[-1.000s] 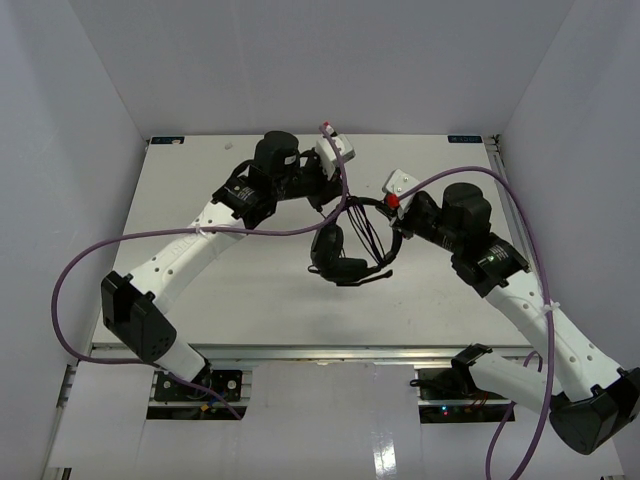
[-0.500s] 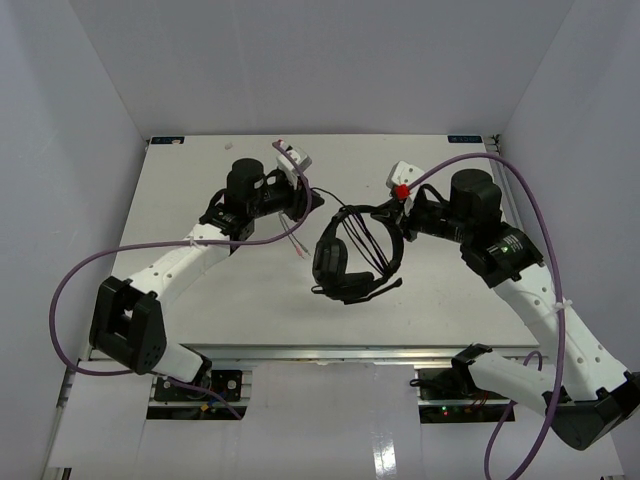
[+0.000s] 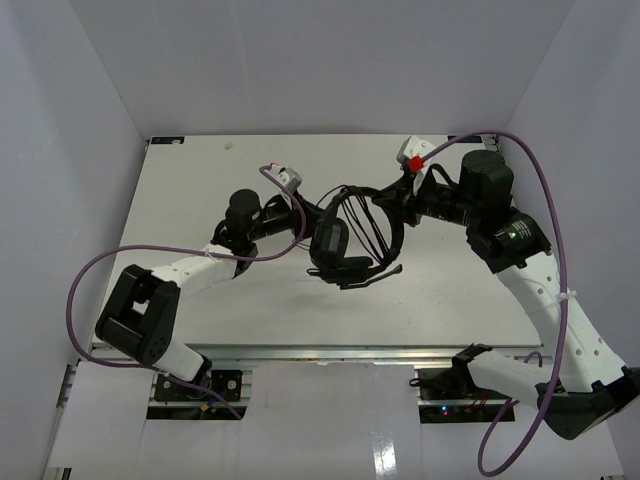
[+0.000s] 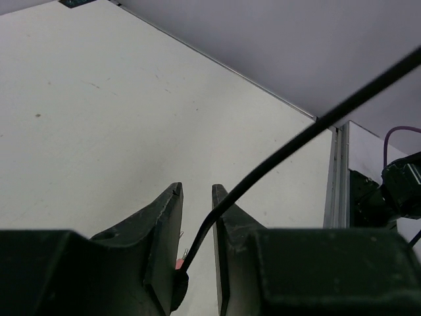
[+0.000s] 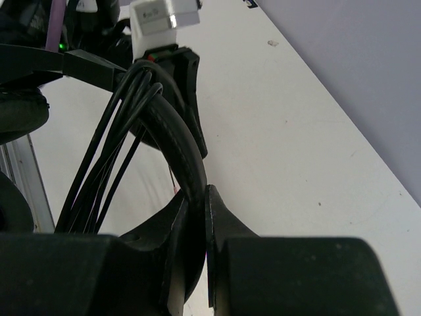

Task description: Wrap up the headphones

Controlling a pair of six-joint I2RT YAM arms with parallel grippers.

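The headphones hang above the tabletop. The right gripper is clamped tight on the headband, and the earcups dangle below it. Several turns of cord lie over the band beside that grip.

The left gripper stands just left of the headphones with its jaws a narrow gap apart. The thin cord runs loosely through that gap rather than being pinched.

The main risk is likely the cord slipping out of the gap. With nothing pressing on it, any sideways swing of the left arm could let it drop free, and the turns on the band would probably slacken and slide off.

A second risk is at the right side. The grip sits on a curved, padded band, so a hard pull on the cord could twist the headphones in the jaws.

The left gripper is also close to the hanging earcups and could knock them or snag a loop.
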